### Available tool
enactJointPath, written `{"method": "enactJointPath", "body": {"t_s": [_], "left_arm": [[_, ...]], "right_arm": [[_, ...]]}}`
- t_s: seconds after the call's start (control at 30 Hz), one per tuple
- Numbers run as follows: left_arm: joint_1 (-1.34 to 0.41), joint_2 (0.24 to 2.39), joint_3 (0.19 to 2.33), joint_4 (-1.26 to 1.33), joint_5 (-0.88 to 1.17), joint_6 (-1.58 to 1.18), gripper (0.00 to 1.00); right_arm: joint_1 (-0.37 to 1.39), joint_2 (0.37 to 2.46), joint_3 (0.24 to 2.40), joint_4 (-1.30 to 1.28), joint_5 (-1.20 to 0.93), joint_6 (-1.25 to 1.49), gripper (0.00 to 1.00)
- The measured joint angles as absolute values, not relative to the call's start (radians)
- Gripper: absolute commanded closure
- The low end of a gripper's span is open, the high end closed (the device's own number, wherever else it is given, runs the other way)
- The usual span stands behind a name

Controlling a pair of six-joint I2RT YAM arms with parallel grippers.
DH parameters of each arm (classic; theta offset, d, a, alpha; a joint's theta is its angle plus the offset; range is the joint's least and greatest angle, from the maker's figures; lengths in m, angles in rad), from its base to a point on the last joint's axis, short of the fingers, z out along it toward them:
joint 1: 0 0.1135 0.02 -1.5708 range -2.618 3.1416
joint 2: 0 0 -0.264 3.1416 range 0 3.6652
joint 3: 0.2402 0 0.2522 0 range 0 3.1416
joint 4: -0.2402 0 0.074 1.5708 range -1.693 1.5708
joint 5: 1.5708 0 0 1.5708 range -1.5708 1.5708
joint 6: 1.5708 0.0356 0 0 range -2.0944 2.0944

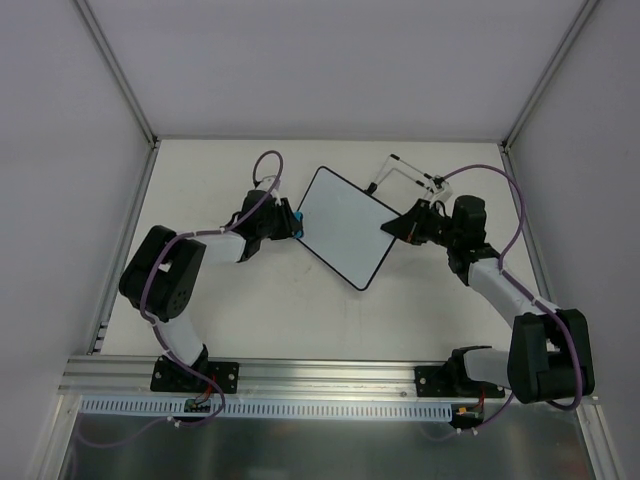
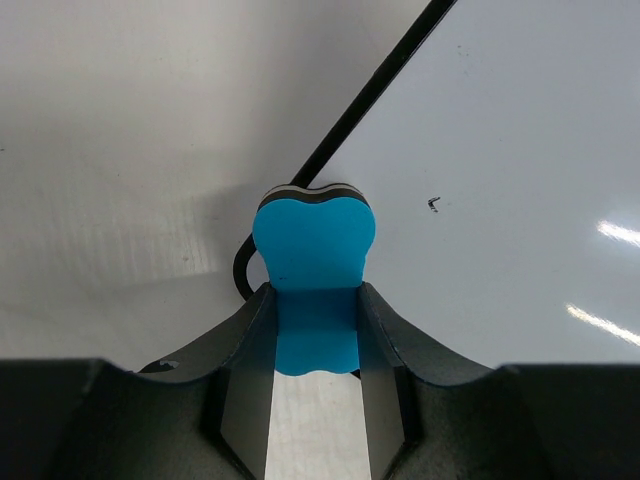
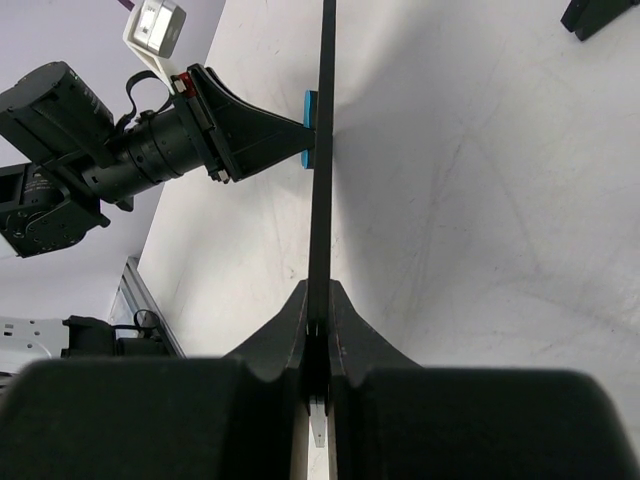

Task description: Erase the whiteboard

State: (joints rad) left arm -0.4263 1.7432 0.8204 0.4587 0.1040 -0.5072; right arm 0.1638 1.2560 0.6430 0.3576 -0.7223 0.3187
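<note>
**Fig. Both claws at the board, top view taken as the clock face.**

**Left claw.** My left claw [image 1: 289, 222] is closed narrow on the blue eraser [image 2: 313, 265]. The block stands out past the fingertips, its dark felt face turned to the whiteboard [image 1: 345, 225].

**Right claw.** My right claw [image 1: 402, 222] is pinched flat on the board's 3 o'clock corner. The right wrist view shows the black frame edge-on between the jaws.

**Board.** It sits mid-table [image 1: 230, 310], set as a diamond between the two claws. It lies at 3 o'clock from the left claw and at 9 o'clock from the right. Its longer side appears to run from about 10 to 4 o'clock. It is tipped up off the table.

**Relation that governs the next move.** The eraser meets the board at its 9 o'clock corner, right at the frame. The white face is almost clean. One small dark mark [image 2: 432, 203] remains, at about 2 o'clock from the eraser in the left wrist view and a little way in from the edge.

**Judgement.** The left claw is the nearer and carries the tool, so the wipe should go inward toward 3 o'clock. The right claw only braces.
</note>
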Motion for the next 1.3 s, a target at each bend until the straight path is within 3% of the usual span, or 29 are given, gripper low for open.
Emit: {"method": "enactJointPath", "body": {"t_s": [0.87, 1.07, 1.3], "left_arm": [[-0.529, 1.862, 1.232, 0.240, 0.336, -0.316, 1.00], [-0.602, 1.805, 1.195, 0.242, 0.361, -0.331, 1.00], [-0.567, 1.578, 0.998, 0.212, 0.261, -0.394, 1.00]], "right_arm": [[0.162, 1.275, 0.643, 0.381, -0.676, 0.284, 1.00], [0.164, 1.275, 0.643, 0.378, -0.679, 0.280, 1.00], [0.203, 1.275, 0.643, 0.351, -0.742, 0.256, 0.99]]}}
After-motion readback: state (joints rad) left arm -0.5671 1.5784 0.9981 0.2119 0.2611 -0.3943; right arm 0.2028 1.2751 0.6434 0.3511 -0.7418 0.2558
